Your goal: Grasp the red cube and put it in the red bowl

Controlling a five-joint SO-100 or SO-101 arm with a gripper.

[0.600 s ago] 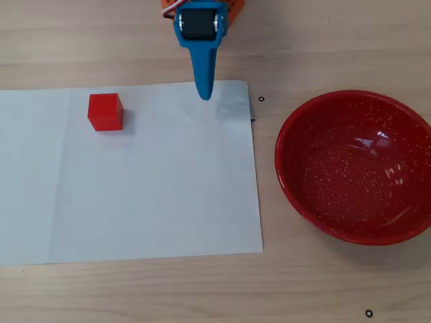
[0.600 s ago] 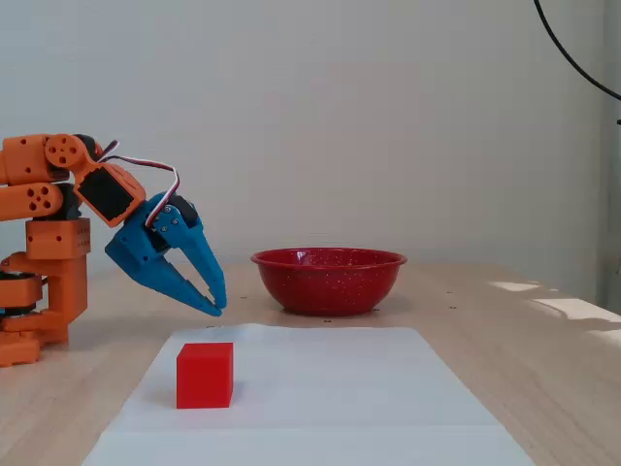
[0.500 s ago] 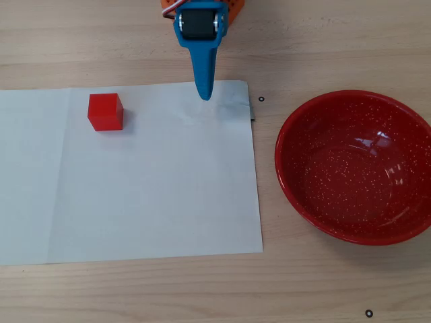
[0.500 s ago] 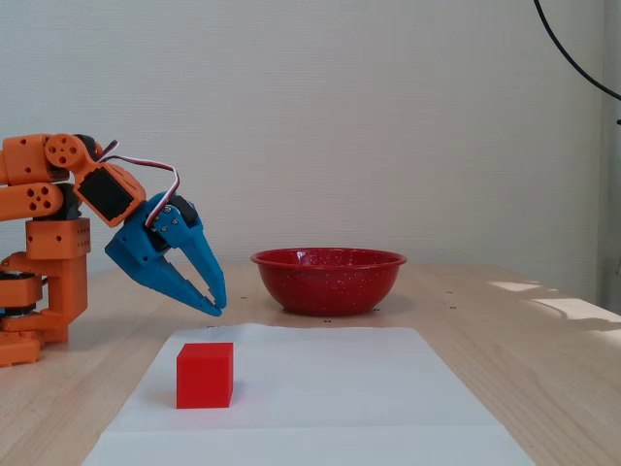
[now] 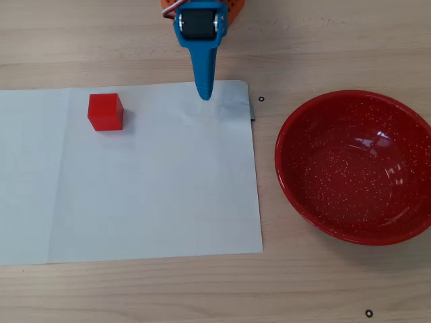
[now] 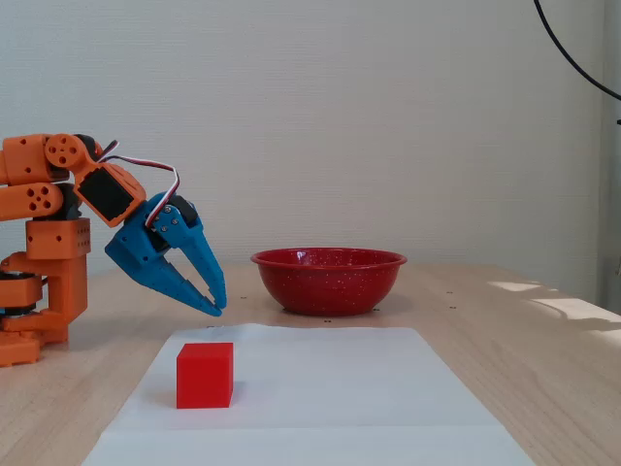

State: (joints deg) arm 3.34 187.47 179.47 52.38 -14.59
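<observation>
Fixed view, nearest thing: the small matte bright-red cube (image 6: 205, 374) sits flat on a white sheet of paper (image 6: 320, 388), close to the sheet's left edge as this view shows it.
Overhead view of the cube: the same small matte bright-red cube (image 5: 106, 112) lies near the paper's upper left part, just below the sheet's top edge, with bare white sheet of paper (image 5: 155, 188) all round it.
Cube handling: it looks solid, stiff and light; the matte faces should give fair friction, and nothing suggests it is fragile.
Where to hold: two opposite flat side faces, pads square to them, gripping around mid-height so that it does not twist out at a corner.
Gripper: the blue two-finger gripper (image 6: 215, 307) on the orange arm hangs above the paper's far edge, tips close together, jaws nearly shut and empty; from overhead the blue two-finger gripper (image 5: 204, 95) is well apart from the cube.
Next move, as a judgement: the jaws must widen before descending over the cube.
Farthest: the large glossy red bowl with white flecks (image 6: 328, 280) stands empty on the light wooden table (image 6: 543, 369), off the paper; overhead, the glossy red bowl (image 5: 355, 166) is near the table's right edge.
</observation>
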